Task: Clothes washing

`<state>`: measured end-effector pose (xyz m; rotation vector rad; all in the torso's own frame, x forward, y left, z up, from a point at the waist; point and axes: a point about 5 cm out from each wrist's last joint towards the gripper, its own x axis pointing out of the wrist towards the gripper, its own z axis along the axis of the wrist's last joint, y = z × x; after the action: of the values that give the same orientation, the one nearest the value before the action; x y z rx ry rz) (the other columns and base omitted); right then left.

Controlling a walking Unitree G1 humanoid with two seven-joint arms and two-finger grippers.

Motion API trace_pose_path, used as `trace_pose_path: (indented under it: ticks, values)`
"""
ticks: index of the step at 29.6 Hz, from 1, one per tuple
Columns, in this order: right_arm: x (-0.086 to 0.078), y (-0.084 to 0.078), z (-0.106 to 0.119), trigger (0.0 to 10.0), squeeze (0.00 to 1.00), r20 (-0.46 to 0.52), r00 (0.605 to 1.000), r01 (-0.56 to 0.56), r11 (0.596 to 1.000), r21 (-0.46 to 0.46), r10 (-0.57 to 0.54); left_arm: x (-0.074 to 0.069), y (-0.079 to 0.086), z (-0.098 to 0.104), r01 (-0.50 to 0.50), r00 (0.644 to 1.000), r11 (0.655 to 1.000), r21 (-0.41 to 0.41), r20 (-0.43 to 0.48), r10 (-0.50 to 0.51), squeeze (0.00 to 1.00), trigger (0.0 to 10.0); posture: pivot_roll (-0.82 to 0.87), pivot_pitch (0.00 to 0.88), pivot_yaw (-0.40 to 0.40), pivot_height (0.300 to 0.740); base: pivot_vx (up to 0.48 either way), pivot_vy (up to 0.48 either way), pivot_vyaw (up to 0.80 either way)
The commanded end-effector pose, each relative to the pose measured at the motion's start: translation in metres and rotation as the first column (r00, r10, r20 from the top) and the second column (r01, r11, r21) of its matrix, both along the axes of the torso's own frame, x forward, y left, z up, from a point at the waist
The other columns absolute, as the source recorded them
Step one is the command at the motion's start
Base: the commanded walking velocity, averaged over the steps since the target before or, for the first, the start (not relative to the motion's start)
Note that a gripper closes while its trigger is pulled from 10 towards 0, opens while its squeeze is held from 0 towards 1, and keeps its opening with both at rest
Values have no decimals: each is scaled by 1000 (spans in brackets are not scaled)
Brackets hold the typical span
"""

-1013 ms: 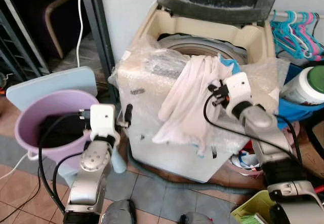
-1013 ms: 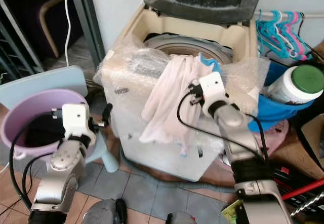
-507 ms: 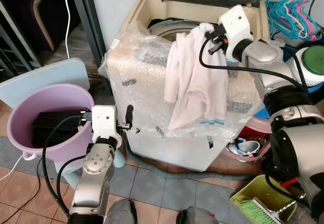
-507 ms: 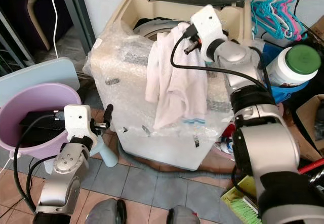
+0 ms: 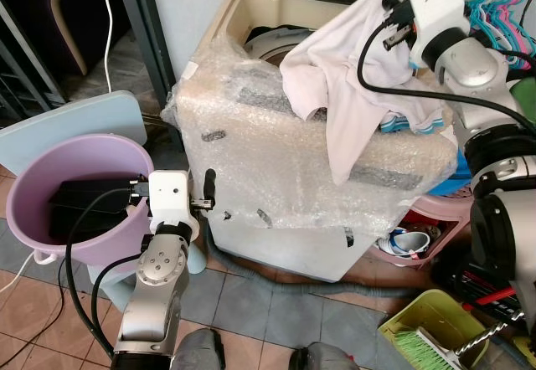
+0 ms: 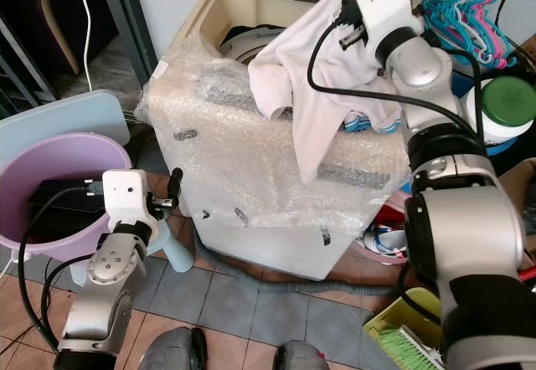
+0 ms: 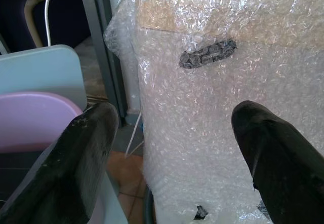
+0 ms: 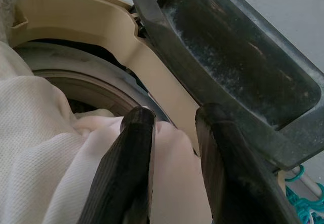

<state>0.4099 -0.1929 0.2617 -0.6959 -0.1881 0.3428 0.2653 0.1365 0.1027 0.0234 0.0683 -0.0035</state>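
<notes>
While the right gripper point(image 8: 172, 148) pinches the white garment point(image 5: 352, 77), cloth overhangs the washing machine point(image 5: 285, 169) rim. Left gripper point(image 7: 172, 148), spread, faces the machine's wrapped front, purple bucket point(image 5: 50, 169) at 9 o'clock.

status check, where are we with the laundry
Right gripper shut on white garment, raised over washer drum. Left gripper open, idle beside purple bucket. Lid up; garment's tail draped outside.

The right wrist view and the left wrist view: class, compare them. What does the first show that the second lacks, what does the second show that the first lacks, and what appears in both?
Right wrist view: the right gripper pinching the white garment over the drum opening, with the raised dark lid behind.

Left wrist view: the left gripper, fingers wide apart and holding nothing, before the machine's bubble-wrapped front, with the purple tub and pale blue board beside it.

Both: the washing machine and a pair of black fingers.
</notes>
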Motion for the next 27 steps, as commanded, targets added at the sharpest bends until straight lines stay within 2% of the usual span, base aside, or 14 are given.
trace_pose_path:
  ticks: [1, 4, 7, 8, 10, 13, 14, 15, 18, 20, 23, 27]
  values:
    - [-2, -1, 10, 10000, 1000, 36, 999, -38, 999, -27, 39, 1, 0, 0, 8, 1000, 1000, 12, -4, -8, 0, 10000, -34, 80, -9, 740, 0, 0, 0]
    - [-8, -10, 16, 10000, 1000, 57, 994, -88, 996, -12, 88, 3, -2, 1, 15, 1000, 1000, 15, 1, -15, 0, 10000, -33, 80, -9, 740, 0, 0, 0]
    - [-14, -18, 20, 10000, 1000, 10, 983, -183, 983, 30, 183, 3, -2, 1, 14, 1000, 1000, 16, 3, -14, 0, 10000, -31, 80, -12, 740, 0, 0, 0]
    - [-22, -22, 20, 10000, 1000, -44, 959, -279, 959, 44, 280, 2, -1, 1, 11, 1000, 1000, 15, 2, -11, 0, 10000, -29, 78, -15, 740, 0, 0, 0]
    - [-29, -27, 17, 10000, 1000, -105, 928, -354, 934, 47, 357, 1, 0, 1, 8, 1000, 1000, 15, 1, -8, 0, 10000, -29, 78, -16, 740, 0, 0, 0]
    - [-44, -29, -2, 10000, 1000, -253, 843, -470, 879, 80, 474, 1, 0, 0, 8, 1000, 1000, 14, -1, -8, 0, 10000, -30, 76, -11, 740, 0, 0, 0]
    - [-44, -29, -2, 10000, 1000, -253, 843, -470, 879, 80, 474, 1, 0, 0, 8, 1000, 1000, 14, -1, -8, 0, 10000, -30, 76, -11, 740, 0, 0, 0]
    - [-50, -31, -23, 10000, 1000, -361, 792, -497, 864, 85, 491, 2, -1, 1, 14, 1000, 1000, 15, 0, -14, 0, 10000, -31, 76, -9, 740, 0, 0, 0]
    - [-54, -33, -43, 10000, 1000, -447, 754, -505, 860, 73, 481, 2, -1, 1, 20, 1000, 1000, 14, 0, -20, 0, 10000, -31, 76, -9, 740, 0, 0, 0]
    - [-53, -33, -49, 10000, 1000, -464, 757, -489, 870, 66, 461, 3, -1, 1, 23, 1000, 1000, 14, 1, -23, 0, 10000, -32, 76, -9, 740, 0, 0, 0]
    - [-47, -33, -62, 10000, 1000, -489, 783, -410, 910, 60, 385, 3, -2, 1, 27, 1000, 1000, 13, 1, -27, 0, 10000, -29, 76, -12, 740, 0, 0, 0]
    - [-37, -32, -75, 10000, 1000, -487, 836, -222, 967, 122, 253, 2, -5, 2, 44, 999, 999, -10, -1, -44, 0, 10000, -15, 78, -15, 740, 0, 0, 0]
